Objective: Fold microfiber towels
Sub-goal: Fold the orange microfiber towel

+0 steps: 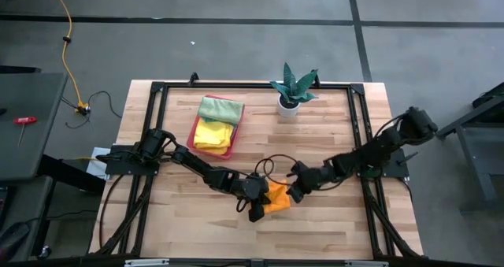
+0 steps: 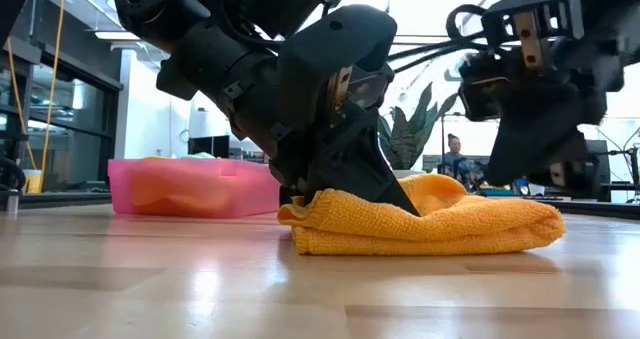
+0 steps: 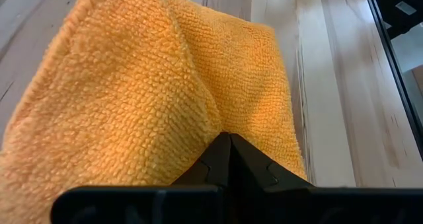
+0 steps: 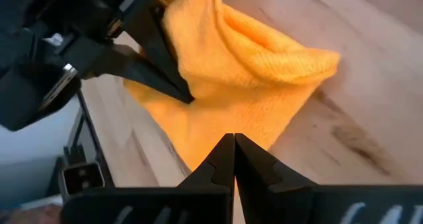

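An orange towel (image 1: 277, 198) lies folded in several layers on the wooden table near its front middle; it also shows in the low view (image 2: 450, 229). My left gripper (image 1: 257, 202) is shut on the towel's left part. My right gripper (image 1: 298, 190) is shut at the towel's right far side, just above it in the low view (image 2: 525, 179). A pink tray (image 1: 206, 145) at the back left holds a yellow towel (image 1: 213, 133) and a light green towel (image 1: 219, 108). The other towels show in the high view. My left gripper pinches the orange towel between its shut fingers, on the upper layer near the left end (image 3: 218, 121). The fingers (image 2: 395, 194) slant down from the table's left. The cloth bulges up beyond the tips (image 4: 198, 26), and the towel's underside rests on the table. My right gripper's shut tips (image 4: 232, 139) stand over the towel's edge; I cannot tell whether they touch it.
A potted plant (image 1: 291, 90) stands at the back middle. A black frame (image 1: 252, 84) runs around the table top. Bare wood (image 1: 331, 133) lies between the plant and the towel. A person (image 2: 455, 154) shows far off in the room.
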{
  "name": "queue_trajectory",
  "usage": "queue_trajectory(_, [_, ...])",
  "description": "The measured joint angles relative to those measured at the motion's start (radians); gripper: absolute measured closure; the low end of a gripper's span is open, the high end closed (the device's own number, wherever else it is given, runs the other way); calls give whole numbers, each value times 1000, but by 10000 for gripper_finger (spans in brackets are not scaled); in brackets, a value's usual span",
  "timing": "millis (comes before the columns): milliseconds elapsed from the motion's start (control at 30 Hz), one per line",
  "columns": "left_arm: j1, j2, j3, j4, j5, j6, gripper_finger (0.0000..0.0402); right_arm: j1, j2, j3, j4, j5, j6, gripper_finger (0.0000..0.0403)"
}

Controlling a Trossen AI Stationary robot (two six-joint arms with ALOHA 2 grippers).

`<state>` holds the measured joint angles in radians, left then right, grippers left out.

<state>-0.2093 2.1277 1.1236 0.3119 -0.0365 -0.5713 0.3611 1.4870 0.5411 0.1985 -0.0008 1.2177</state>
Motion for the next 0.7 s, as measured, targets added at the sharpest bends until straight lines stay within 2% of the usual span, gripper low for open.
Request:
queue_trajectory(133, [1,0,0,3,1,0,402,66,62,0,79,111,92,403])
queue_trajectory(233, [7,0,-1,10,4,0,402,94,105,0,134,149,141,403])
queue_trajectory(367, [19,0,-2,25,13,0,401,118,153,1,152,165,188,403])
queue_trajectory(467, [40,-13,-2,21,64,0,401,125,167,1,146,173,200,403])
queue_trajectory(567, [69,-45,-3,7,116,0,401,125,175,1,145,173,200,403])
queue_trajectory(700, [101,-90,-2,23,123,35,401,122,175,1,141,178,200,403])
